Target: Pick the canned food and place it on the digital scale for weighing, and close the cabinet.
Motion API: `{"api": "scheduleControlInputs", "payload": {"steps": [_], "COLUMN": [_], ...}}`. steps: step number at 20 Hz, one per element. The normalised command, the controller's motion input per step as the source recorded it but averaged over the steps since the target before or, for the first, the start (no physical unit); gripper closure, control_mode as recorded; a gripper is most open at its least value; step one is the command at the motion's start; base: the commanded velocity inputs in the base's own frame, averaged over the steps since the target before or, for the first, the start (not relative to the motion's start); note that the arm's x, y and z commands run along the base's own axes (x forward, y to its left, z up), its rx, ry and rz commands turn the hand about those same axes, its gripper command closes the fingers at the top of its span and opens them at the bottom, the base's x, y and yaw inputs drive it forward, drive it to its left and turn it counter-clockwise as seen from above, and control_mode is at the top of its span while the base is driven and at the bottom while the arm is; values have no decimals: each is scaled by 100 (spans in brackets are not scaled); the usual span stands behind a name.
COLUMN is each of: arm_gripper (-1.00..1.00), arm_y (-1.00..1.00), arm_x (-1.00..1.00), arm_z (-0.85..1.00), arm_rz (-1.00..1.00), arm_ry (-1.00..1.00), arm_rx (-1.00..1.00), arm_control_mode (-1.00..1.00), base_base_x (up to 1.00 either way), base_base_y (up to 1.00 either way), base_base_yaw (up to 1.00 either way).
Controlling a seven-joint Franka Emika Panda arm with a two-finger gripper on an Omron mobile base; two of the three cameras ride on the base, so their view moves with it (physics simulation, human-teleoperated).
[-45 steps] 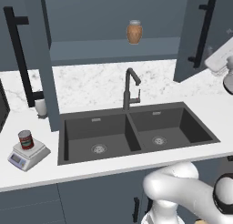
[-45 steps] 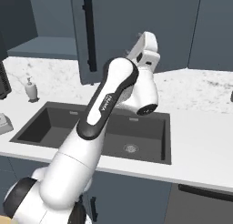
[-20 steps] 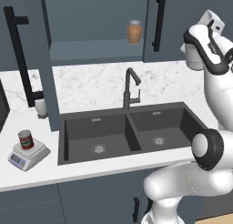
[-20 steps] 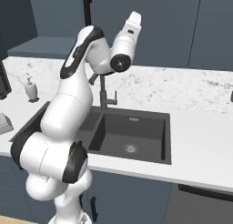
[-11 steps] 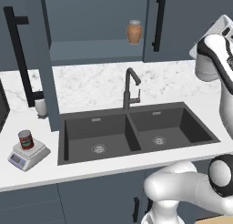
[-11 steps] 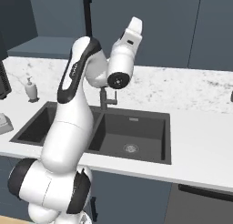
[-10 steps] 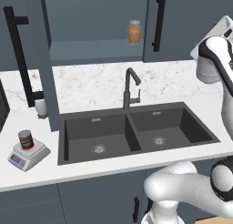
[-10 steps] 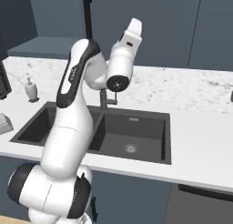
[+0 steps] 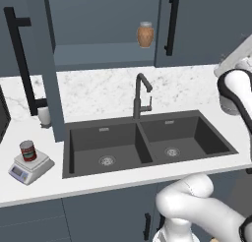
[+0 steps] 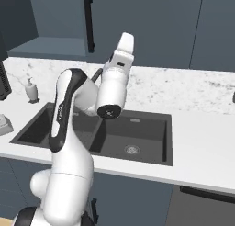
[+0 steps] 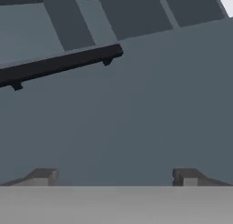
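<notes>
The canned food (image 9: 28, 150), red-labelled with a silvery top, stands on the digital scale (image 9: 30, 167) at the counter's left end. The cabinet's right door (image 9: 202, 29) lies flat and closed, while its left door (image 9: 19, 64) stands swung out, leaving the shelf exposed. My gripper (image 11: 114, 177) is open with nothing between its fingertips (image 11: 43, 175). It faces the closed door (image 11: 136, 118) to the right of the black bar handle (image 11: 59, 63). In the right base view my hand (image 10: 123, 50) points up toward that door, far from the can.
A tan jar (image 9: 144, 34) sits on the open cabinet shelf. A double sink (image 9: 142, 142) with a dark faucet (image 9: 140, 96) fills the middle of the counter. A soap dispenser (image 10: 31, 89) stands by the wall at left.
The cabinet's right door has swung closed since the earliest frames. Over the last second my arm has drawn back from it, to the right and lower. The can and scale have not moved.
</notes>
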Motion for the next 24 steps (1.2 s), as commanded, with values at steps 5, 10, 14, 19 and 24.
{"api": "scheduleControlInputs", "payload": {"steps": [5,10,14,19,24], "arm_gripper": [-100,-100,-100,-100,-100], "arm_y": [19,29,88,100,100], "arm_x": [-98,-98,-65,-62,-69], "arm_z": [3,17,42,2,-27], "arm_rz": [-6,-9,-15,-13,-10], "arm_ry": [15,-1,-14,-39,-40], "arm_rx": [-35,-43,-17,-1,11], "arm_control_mode": [-100,-100,-100,-100,-100], "base_base_x": [0,0,0,0,0], "base_base_y": [0,0,0,0,0], "base_base_yaw": [0,0,0,0,0]}}
